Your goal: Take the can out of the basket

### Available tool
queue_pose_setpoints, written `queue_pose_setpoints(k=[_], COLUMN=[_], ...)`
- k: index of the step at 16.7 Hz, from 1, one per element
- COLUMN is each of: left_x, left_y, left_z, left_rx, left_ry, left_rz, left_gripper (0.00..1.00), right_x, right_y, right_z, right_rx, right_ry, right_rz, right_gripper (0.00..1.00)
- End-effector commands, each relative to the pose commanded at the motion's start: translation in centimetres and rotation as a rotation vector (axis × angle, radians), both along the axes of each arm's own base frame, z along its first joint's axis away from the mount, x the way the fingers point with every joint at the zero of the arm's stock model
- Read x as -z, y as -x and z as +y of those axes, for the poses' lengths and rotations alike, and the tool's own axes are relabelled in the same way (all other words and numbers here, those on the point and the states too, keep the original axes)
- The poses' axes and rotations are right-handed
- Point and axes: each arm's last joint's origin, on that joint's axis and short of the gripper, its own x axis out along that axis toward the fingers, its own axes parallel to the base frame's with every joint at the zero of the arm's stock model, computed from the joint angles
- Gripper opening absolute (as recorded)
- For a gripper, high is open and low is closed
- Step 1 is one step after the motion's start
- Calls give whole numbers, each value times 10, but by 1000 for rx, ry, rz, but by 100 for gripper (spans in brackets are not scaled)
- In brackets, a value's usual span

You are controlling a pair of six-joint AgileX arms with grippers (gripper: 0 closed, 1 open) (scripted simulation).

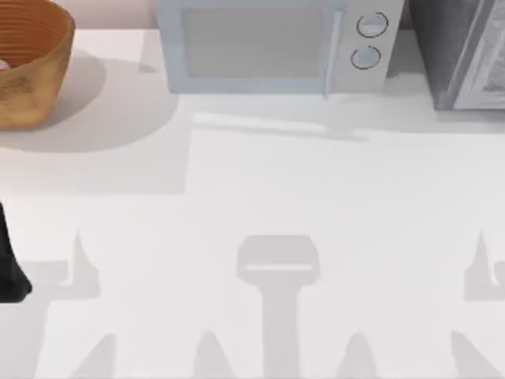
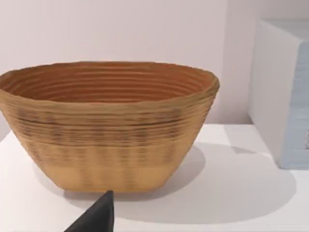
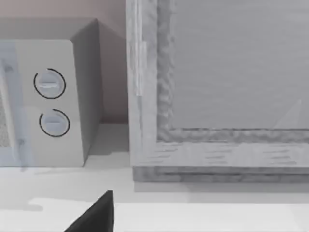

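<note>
The basket [image 1: 28,67] sits at the tabletop's [image 1: 316,197] far left corner, beside the microwave [image 1: 268,47]. A pale sliver at its rim may be the can [image 1: 3,65]. The left hand [image 1: 9,268] waits at the left edge; I cannot tell its opening.

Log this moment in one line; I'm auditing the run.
left arm: table's left edge | orange-brown woven wicker basket: far left, upright | pale blue-grey microwave: behind

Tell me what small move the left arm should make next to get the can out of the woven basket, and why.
Probably raise the left gripper and carry it above the rim of the round orange-brown wicker basket. From the left wrist view it sits low on the table facing the basket's outer wall, so the wall blocks any straight reach inside.
</note>
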Motion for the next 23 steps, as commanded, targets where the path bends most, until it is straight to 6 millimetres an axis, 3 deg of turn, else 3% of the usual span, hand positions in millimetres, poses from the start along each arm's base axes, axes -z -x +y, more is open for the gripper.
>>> queue_pose_setpoints(k=[3,6,10,13,16,19,23], left_x=[-2,-17,-62,-106,-151,-186,-199], left_y=[0,-1,-12,-34,-75,-133,-226], left_z=[0,1,3,6,12,22,43], left_rx=[0,-2,-4,-2,1,6,19], left_ry=[0,-5,-17,-25,-30,-28,-15], left_rz=[4,47,162,280,413,553,745], left_gripper=[100,100,100,100,100,100,100], right_x=[0,0,0,0,0,0,0], right_y=[0,0,0,0,0,0,0], right_z=[0,0,0,0,0,0,0], right_rx=[0,0,0,0,0,0,0], right_ry=[0,0,0,0,0,0,0], right_rz=[0,0,0,0,0,0,0], right_gripper=[100,100,100,100,100,100,100])
